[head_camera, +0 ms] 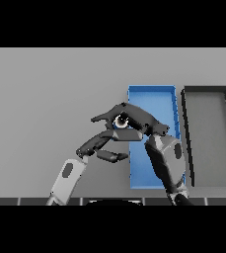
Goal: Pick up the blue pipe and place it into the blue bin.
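The blue bin (154,99) is a long open tray right of the middle of the table. My right hand (134,117) hovers over the bin's left edge, fingers curled round the blue pipe (120,121). Only the pipe's round open end and a bit of blue show beneath the fingers; the rest is hidden by the hand. My left hand (97,143) sits just below and to the left of it, outside the bin, fingers relaxed and thumb apart, holding nothing.
A dark grey bin (210,138) stands directly right of the blue bin, almost touching it. The right forearm (166,163) crosses the near half of the blue bin. Bare grey table (45,99) stretches to the left and back.
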`<state>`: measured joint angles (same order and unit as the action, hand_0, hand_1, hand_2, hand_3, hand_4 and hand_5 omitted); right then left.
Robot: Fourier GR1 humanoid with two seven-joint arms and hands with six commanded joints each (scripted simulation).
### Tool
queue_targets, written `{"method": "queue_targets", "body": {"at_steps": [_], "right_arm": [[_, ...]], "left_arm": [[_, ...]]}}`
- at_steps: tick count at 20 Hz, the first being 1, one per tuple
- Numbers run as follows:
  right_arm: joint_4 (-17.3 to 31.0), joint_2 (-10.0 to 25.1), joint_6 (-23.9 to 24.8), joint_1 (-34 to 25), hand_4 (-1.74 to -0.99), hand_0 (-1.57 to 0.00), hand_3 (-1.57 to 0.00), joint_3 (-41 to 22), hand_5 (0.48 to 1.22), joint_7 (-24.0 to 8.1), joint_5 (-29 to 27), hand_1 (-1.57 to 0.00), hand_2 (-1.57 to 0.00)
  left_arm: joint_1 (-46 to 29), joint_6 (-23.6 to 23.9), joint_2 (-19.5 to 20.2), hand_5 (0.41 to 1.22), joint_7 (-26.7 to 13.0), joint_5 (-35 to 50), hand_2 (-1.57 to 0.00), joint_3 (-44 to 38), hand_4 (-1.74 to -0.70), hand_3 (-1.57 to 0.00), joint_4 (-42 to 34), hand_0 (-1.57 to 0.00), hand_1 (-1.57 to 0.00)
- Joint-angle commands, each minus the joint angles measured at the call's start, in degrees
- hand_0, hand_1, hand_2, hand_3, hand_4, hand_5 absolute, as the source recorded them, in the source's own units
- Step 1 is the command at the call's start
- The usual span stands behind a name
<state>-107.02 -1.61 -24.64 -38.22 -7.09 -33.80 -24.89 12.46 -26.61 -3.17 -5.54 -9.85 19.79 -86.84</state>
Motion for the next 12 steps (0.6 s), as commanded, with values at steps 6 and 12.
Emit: {"method": "queue_targets", "body": {"at_steps": [6, 12], "right_arm": [[5.9, 6.6, 9.5, -13.6, -1.498, -1.57, -1.57, 10.0, 1.221, 0.9, -3.7, -1.57, -1.57], [13.3, 11.6, 8.8, -13.2, -1.499, -1.57, -1.57, 17.3, 1.221, 2.1, 4.6, -1.57, -1.57]], "left_arm": [[-1.1, -0.7, 1.2, 0.468, 0.5, 0.3, 0.00, 0.1, -0.95, 0.00, -1.8, 0.00, 0.00], [-1.7, -0.3, 1.7, 0.474, -1.5, 1.1, 0.00, -0.8, -0.95, 0.00, -3.6, 0.00, 0.00]]}}
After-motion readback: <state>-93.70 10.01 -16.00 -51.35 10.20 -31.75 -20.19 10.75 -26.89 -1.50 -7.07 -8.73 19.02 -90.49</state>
